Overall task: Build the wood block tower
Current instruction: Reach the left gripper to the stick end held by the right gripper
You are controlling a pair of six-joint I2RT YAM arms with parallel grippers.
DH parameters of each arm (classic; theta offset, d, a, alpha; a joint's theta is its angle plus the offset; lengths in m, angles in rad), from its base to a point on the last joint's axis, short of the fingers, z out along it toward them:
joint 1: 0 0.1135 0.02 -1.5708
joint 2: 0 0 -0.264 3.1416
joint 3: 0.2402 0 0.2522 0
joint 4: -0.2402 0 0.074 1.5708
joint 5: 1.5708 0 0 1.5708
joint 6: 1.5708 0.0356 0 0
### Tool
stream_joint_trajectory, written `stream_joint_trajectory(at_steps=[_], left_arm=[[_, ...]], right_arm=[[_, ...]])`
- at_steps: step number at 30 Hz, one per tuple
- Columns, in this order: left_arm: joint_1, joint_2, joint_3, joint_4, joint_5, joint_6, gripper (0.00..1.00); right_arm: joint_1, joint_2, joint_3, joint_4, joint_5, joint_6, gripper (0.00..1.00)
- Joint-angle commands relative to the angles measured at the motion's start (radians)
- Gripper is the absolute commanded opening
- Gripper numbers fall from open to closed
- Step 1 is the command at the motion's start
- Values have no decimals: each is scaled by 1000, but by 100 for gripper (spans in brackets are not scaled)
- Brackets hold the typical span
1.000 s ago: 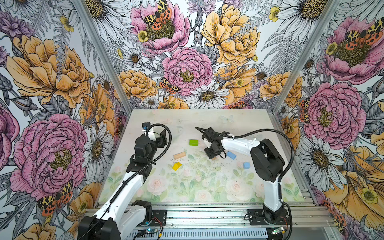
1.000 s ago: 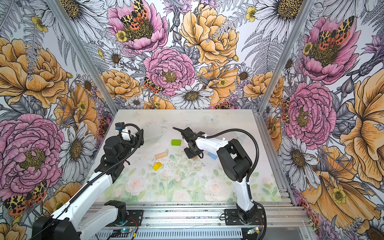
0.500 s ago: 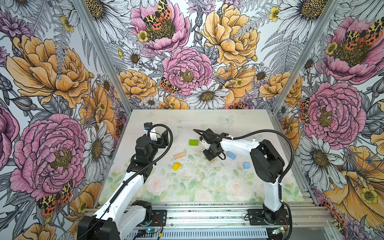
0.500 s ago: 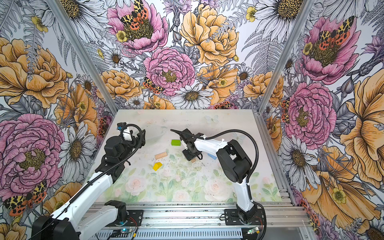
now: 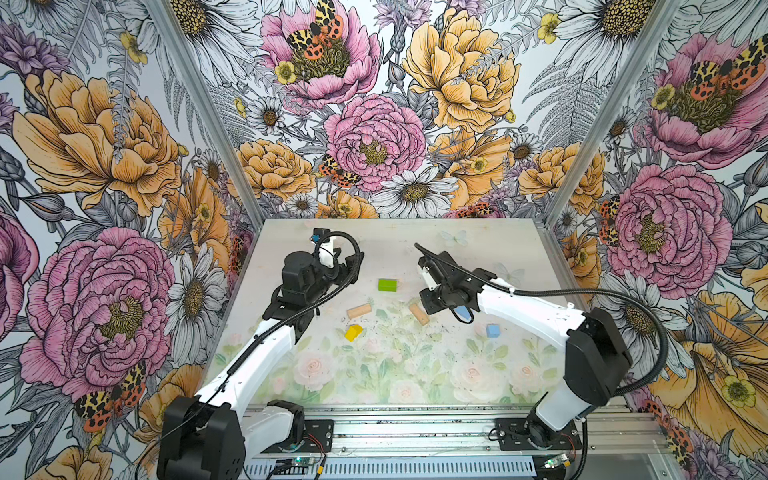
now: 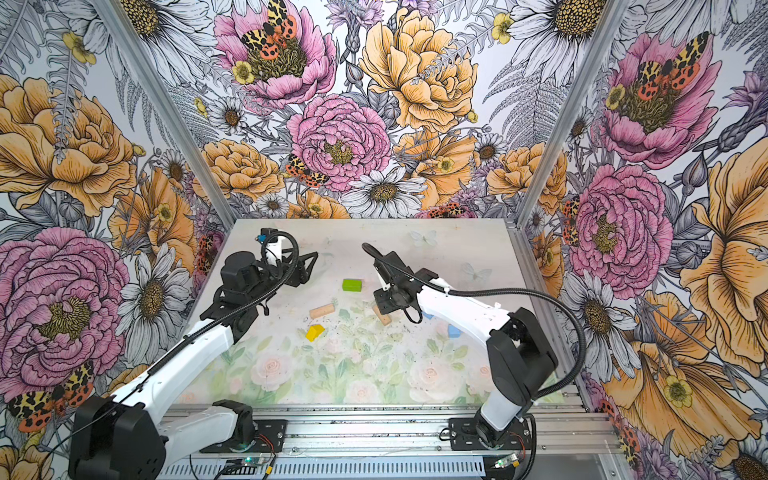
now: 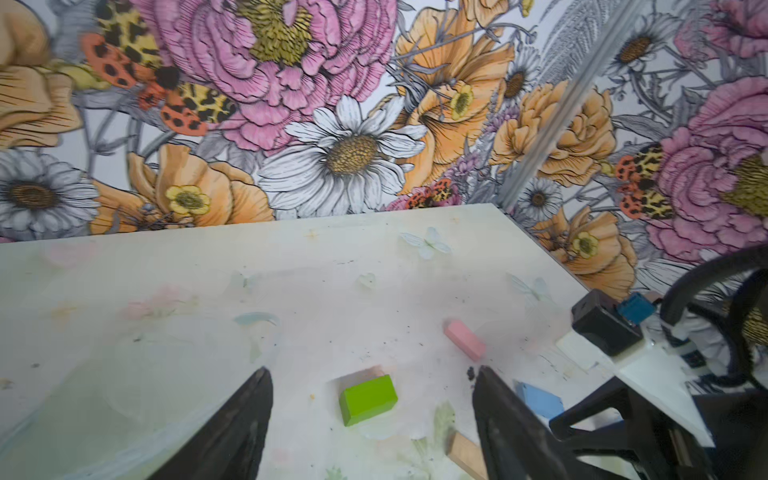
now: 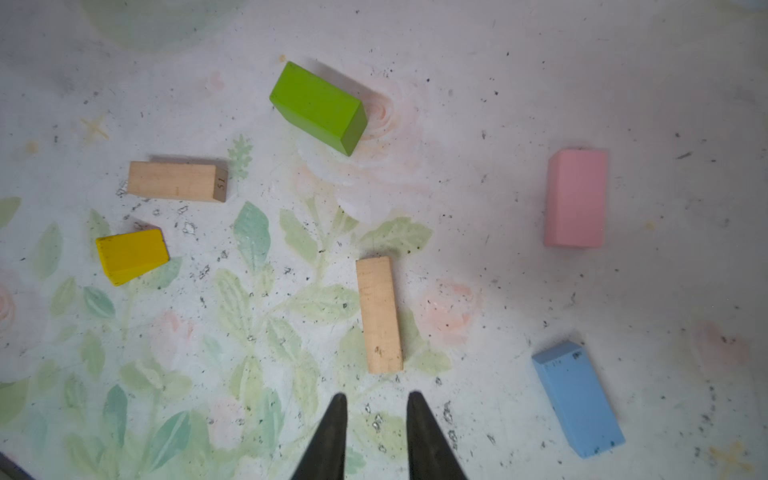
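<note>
- My left claw (image 7: 372, 369) gapes wide, holding nothing.
- Scattered on the desk (image 8: 498, 83): yellow roof piece (image 8: 131, 255), tan plank (image 8: 174, 181), green brick (image 8: 318, 108), second tan plank (image 8: 379, 316).
- My right claw (image 8: 377, 394), barely parted and empty, sits near that plank's end.
- Rightward: pink brick (image 8: 576, 198), light blue brick (image 8: 577, 399), light blue cube (image 5: 492, 331).

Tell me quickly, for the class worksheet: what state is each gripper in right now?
Left gripper: open wide, holding nothing.
Right gripper: jaws only narrowly apart, holding nothing.
</note>
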Motion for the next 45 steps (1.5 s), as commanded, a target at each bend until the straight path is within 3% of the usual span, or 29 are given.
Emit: stream_joint_trajectory(at_steps=[1, 3, 7, 13, 19, 24, 36, 45], left_arm=[[-43, 86, 80, -120, 175, 47, 75], [-60, 144, 119, -156, 211, 44, 73], [-105, 248, 191, -226, 259, 46, 73], [-179, 414, 329, -412, 254, 81, 62], [-215, 518, 390, -458, 245, 60, 57], [-233, 578, 432, -486, 231, 50, 52], [-276, 759, 527, -534, 224, 34, 49], [-282, 800, 550, -537, 209, 21, 49]], right_arm=[[-9, -61, -128, 98, -38, 190, 7], [-9, -91, -202, 148, -57, 260, 2], [-12, -135, -344, 276, -87, 395, 2], [-20, -159, -498, 486, -144, 548, 5], [-26, -110, -568, 664, -201, 644, 5], [-39, -62, -565, 691, -222, 666, 2], [-74, -14, -560, 715, -251, 673, 0], [-87, 24, -551, 738, -276, 672, 0]])
